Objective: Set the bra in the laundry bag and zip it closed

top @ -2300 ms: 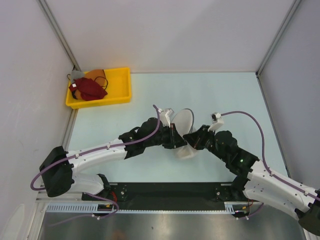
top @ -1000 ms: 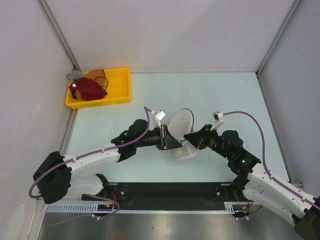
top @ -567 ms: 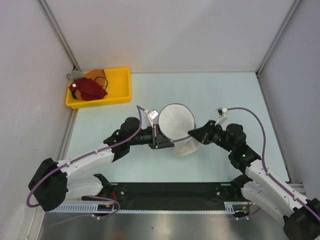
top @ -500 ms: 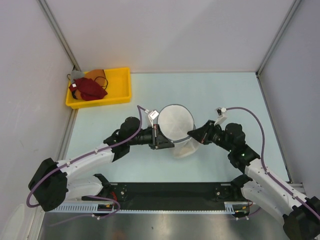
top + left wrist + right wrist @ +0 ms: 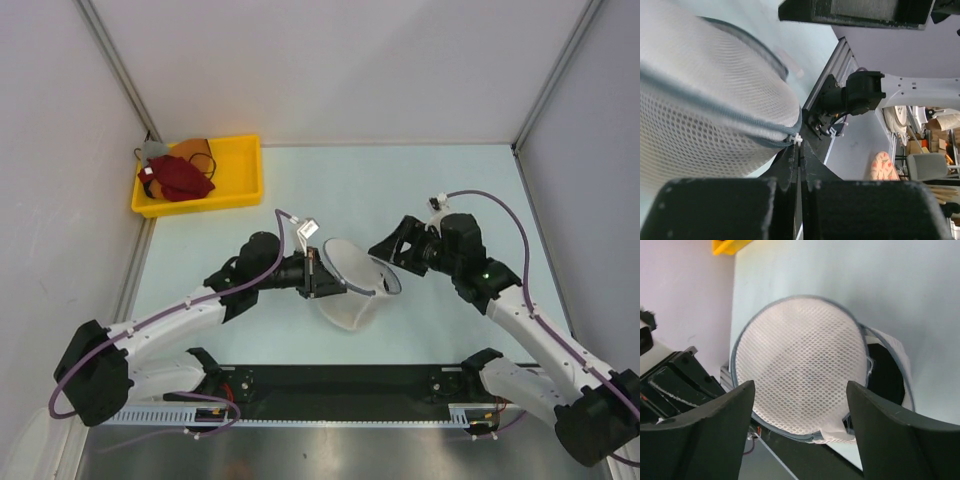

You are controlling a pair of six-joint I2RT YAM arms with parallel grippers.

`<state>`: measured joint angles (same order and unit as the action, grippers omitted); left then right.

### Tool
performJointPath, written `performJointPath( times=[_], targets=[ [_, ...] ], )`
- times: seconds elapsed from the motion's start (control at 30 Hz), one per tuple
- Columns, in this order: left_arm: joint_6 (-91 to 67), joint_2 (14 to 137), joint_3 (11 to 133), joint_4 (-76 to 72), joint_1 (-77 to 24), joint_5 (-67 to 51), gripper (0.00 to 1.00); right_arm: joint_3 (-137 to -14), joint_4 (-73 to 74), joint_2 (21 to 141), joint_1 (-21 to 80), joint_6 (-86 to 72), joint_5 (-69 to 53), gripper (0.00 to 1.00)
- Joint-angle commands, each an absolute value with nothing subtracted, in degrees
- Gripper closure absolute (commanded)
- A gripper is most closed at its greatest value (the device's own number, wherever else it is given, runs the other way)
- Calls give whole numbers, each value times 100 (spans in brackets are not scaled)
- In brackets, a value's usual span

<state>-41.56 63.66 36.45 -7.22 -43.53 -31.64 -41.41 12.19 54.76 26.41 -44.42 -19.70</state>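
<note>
The laundry bag (image 5: 352,287), a round white mesh clamshell with dark rims, hangs tilted near the table's middle. Its two halves gape apart on the right side (image 5: 887,376). My left gripper (image 5: 318,281) is shut on the bag's rim at the zip. In the left wrist view a small white tie (image 5: 797,139) sits right at the gripper's (image 5: 798,148) closed tips. My right gripper (image 5: 384,250) stands open just right of the bag, touching nothing. The mesh dome (image 5: 800,365) fills the space beyond the right gripper (image 5: 800,437). A dark red garment (image 5: 180,176), seemingly the bra, lies in the yellow bin.
The yellow plastic bin (image 5: 240,168) stands at the far left corner of the pale table, holding the red garment plus orange and grey pieces. Grey walls with metal posts close in the table on three sides. A black rail (image 5: 340,380) runs along the near edge.
My right gripper has opened, let go of the bag and drawn back to the right. The bag's upper half has tipped over towards the right. My left gripper has closed fully.
</note>
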Motion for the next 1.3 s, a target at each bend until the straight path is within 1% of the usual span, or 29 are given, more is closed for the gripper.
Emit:
performJointPath(
  times=[0.0, 0.03, 0.13, 0.2, 0.23, 0.3, 0.33, 0.37, 0.43, 0.47, 0.53, 0.63, 0.77, 0.93, 1.0, 1.07, 1.13, 1.2, 1.27],
  targets=[
    [-4315, 6591, 3753, -1625, -4421, -3243, 100, -4553, 3128, 5082, 2838, -5033, -1109, 16],
    [-4359, 6661, 3762, -1713, -4447, -3261, 100, -4466, 3190, 4697, 2935, -5201, -1003, 15],
    [-4421, 6855, 3849, -1951, -4614, -3270, 100, -4070, 3251, 4089, 3285, -5826, -959, 15],
    [-4412, 6934, 3920, -2039, -4728, -3313, 100, -3956, 3287, 3921, 3567, -5871, -923, 16],
    [-4412, 6978, 3929, -2074, -4746, -3383, 100, -3929, 3139, 3876, 3864, -5480, -975, 16],
    [-4342, 6979, 3946, -2083, -4764, -3462, 100, -3972, 2682, 3832, 4147, -4767, -1081, 17],
    [-4290, 6935, 3955, -2013, -4764, -3454, 100, -3973, 2550, 3797, 4288, -4189, -1046, 17],
    [-4115, 6900, 3990, -1821, -4764, -3480, 100, -3955, 2270, 3753, 4550, -3940, -994, 18],
    [-3947, 6864, 4043, -1644, -4764, -3629, 100, -3824, 1744, 3788, 4710, -3457, -1054, 23],
    [-3764, 6864, 4121, -1400, -4755, -3682, 100, -3823, 1653, 3840, 4763, -3115, -1046, 28],
    [-3622, 6873, 4218, -1161, -4746, -3788, 100, -3849, 1460, 4025, 4799, -2849, -1020, 30],
    [-3445, 6820, 4280, -949, -4729, -4007, 100, -3806, 1249, 4157, 4816, -2444, -958, 41],
    [-3349, 6706, 4245, -879, -4694, -4245, 100, -3482, 783, 4131, 4816, -2145, -1133, 42],
    [-3340, 6671, 4245, -914, -4588, -4464, 100, -3121, 151, 4254, 4834, -2048, -1809, 42],
    [-3357, 6662, 4245, -940, -4570, -4535, 100, -2919, 44, 4237, 4834, -2057, -2020, 44],
    [-3357, 6653, 4254, -940, -4527, -4544, 100, -2848, -176, 4175, 4834, -2057, -2126, 51],
    [-3349, 6636, 4236, -940, -4430, -4605, 100, -2769, -220, 4105, 4834, -2083, -2232, 55],
    [-3349, 6627, 4219, -923, -4351, -4649, 100, -2725, -211, 4070, 4834, -2100, -2390, 57],
    [-3331, 6627, 4219, -905, -4245, -4728, 100, -2707, -123, 4087, 4843, -2109, -2443, 57]
  ],
)
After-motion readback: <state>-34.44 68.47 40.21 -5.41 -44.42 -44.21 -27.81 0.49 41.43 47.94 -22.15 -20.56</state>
